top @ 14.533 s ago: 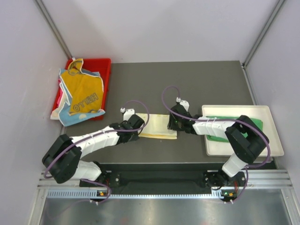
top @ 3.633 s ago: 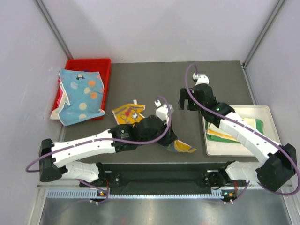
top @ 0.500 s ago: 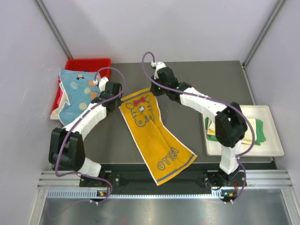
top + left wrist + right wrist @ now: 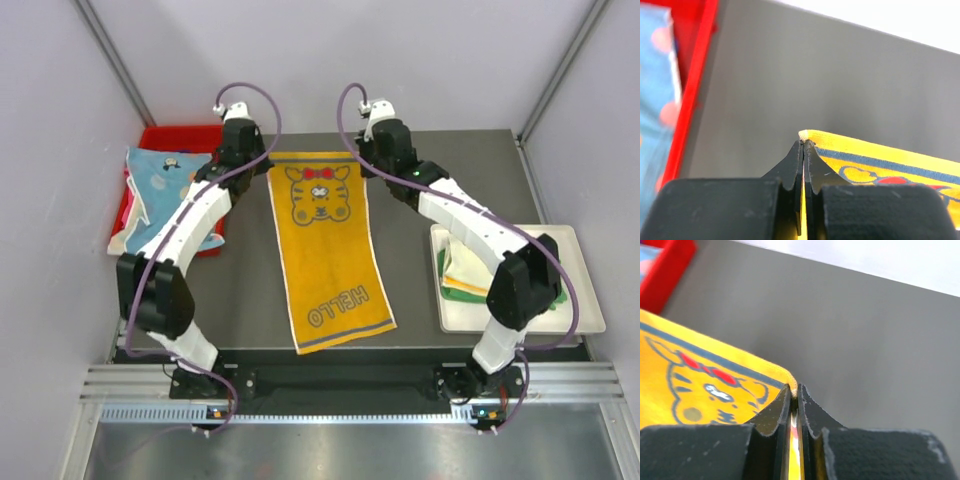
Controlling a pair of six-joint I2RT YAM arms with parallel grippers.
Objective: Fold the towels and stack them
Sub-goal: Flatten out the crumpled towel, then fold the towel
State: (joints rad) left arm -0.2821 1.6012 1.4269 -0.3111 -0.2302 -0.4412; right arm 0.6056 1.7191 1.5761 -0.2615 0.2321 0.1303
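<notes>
We find the orange-yellow HELLO towel [image 4: 325, 250] held up lengthwise above the worktop [image 4: 440, 190], running from the far edge toward the near edge. The left gripper [image 4: 803, 145] is clamped on its far left corner, the right gripper [image 4: 794, 390] on its far right corner. The blue dotted towel [image 4: 165, 195] lies over the red bin [image 4: 195, 133] at the far left corner.

Bin [image 4: 190, 134] mostly under blue towel [image 4: 155, 195]; tray towels [image 4: 460, 278] ptly behind R arm [image 4: 465, 212]

Left end effector [image 4: 803, 143] and right end effector [image 4: 794, 388] pinched closed (arms [image 4: 200, 215] stretched far forward).
</notes>
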